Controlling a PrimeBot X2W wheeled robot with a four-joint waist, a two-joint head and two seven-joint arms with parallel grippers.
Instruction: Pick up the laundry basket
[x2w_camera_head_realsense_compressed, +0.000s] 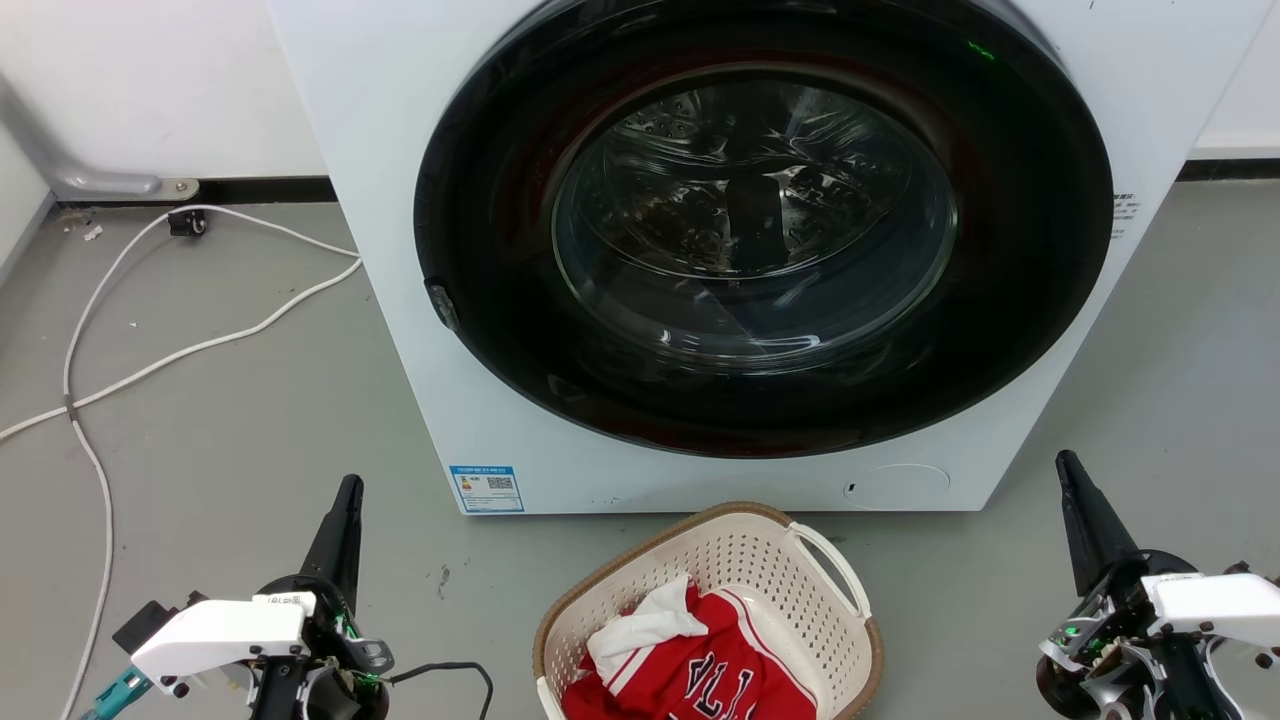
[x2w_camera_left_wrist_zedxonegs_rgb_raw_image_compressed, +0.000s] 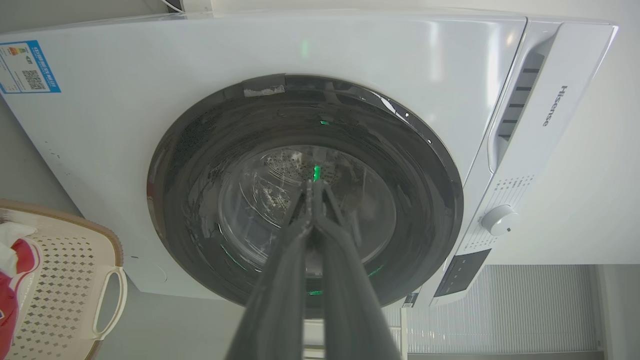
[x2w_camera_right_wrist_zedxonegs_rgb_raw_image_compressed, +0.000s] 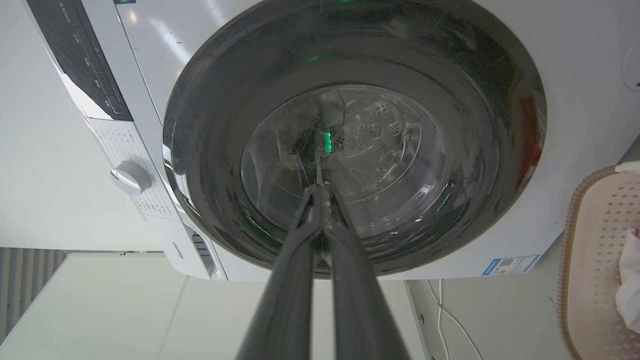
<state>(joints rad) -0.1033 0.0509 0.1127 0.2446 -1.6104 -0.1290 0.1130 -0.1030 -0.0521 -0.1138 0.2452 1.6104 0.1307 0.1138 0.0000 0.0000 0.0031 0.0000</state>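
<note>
Floor (x2w_camera_head_realsense_compressed: 250, 400) by washer (x2w_camera_head_realsense_compressed: 380, 200): laundry basket (x2w_camera_head_realsense_compressed: 760, 565) looks light, stiff plastic, I'd take its loop handle (x2w_camera_head_realsense_compressed: 838, 562); left tool (x2w_camera_head_realsense_compressed: 350, 490) and right tool (x2w_camera_head_realsense_compressed: 1068, 465) closed, empty.

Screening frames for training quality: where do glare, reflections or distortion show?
Head view: even light, the laundry basket sharp, room reflections on the washer door glass. Left wrist view: wide-angle bending of edges on the washer, a green glint above the shut left gripper. Right wrist view: same bending, another glint above the shut right gripper.
</note>
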